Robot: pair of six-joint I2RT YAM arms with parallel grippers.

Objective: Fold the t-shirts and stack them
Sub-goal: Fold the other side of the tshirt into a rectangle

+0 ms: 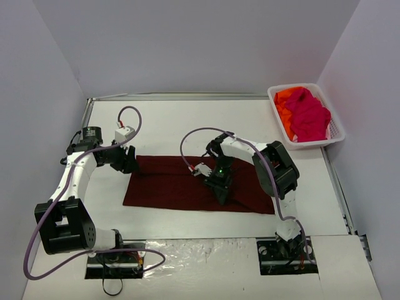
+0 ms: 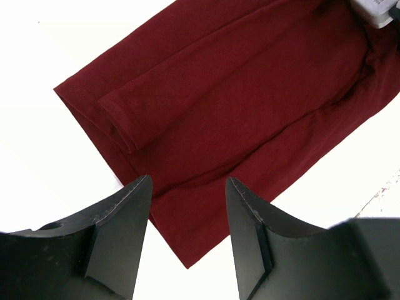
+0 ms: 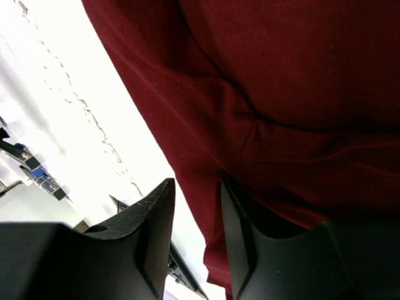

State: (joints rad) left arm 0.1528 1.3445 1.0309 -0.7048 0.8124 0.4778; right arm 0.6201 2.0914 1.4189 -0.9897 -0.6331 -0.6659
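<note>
Maroon shirt: soft cloth, matt, fine knit, a few creases. Pink shirt & orange shirt: soft cloth too, all crumpled. Basket: white plastic w/ holes. Table: white, smooth, matt. Fingers: black hard plastic, matt, bit scuffed at edges. Arm: white shell, smooth, bit shiny. Sheet at near edge: shiny, wrinkly plastic.

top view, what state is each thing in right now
maroon t-shirt: lying flat on the table, folded into a long strip
basket: upright at the far right corner, holding shirts
pink t-shirt: crumpled in the basket, unfolded
orange t-shirt: crumpled, partly under the pink one
left gripper: open, empty, over the maroon shirt's left end
right gripper: jaws slightly apart at its near edge
</note>
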